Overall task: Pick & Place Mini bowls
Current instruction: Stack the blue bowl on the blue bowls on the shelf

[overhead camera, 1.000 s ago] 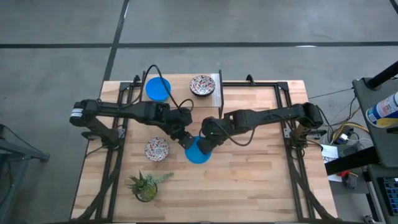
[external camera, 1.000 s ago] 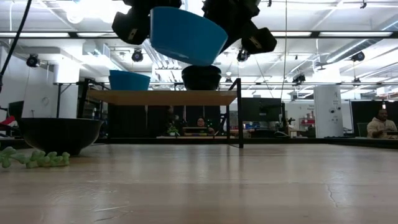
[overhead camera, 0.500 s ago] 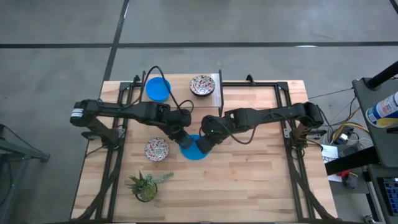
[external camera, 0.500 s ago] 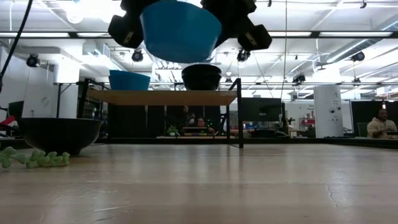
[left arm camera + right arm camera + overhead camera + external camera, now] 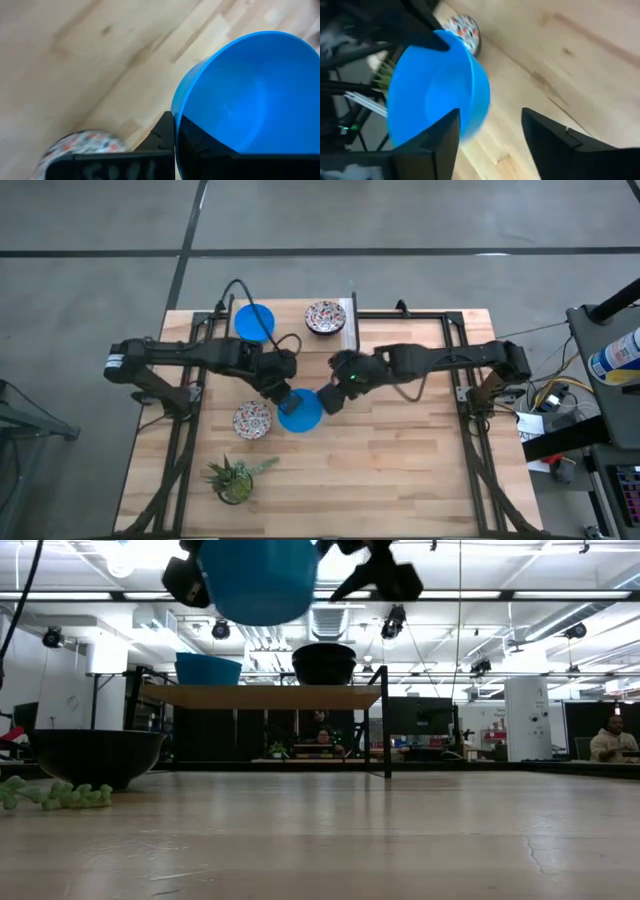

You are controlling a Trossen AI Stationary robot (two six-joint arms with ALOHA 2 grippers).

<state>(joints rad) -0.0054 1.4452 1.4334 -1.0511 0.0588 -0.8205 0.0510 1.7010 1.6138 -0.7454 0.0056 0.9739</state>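
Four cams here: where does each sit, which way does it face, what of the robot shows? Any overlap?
High: overhead, straight down; both arms, table.
Low: table height, level toward the room; arm parts at top.
Left wrist: past the left pincer, on the blue bowl.
Right wrist: past the right pincer's fingers, toward the left arm.
Shared: the lifted blue bowl shows in all four.

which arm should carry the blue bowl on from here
Left, probably: the left gripper is shut on the raised blue bowl, while the right gripper is open beside it, fingers off the rim.
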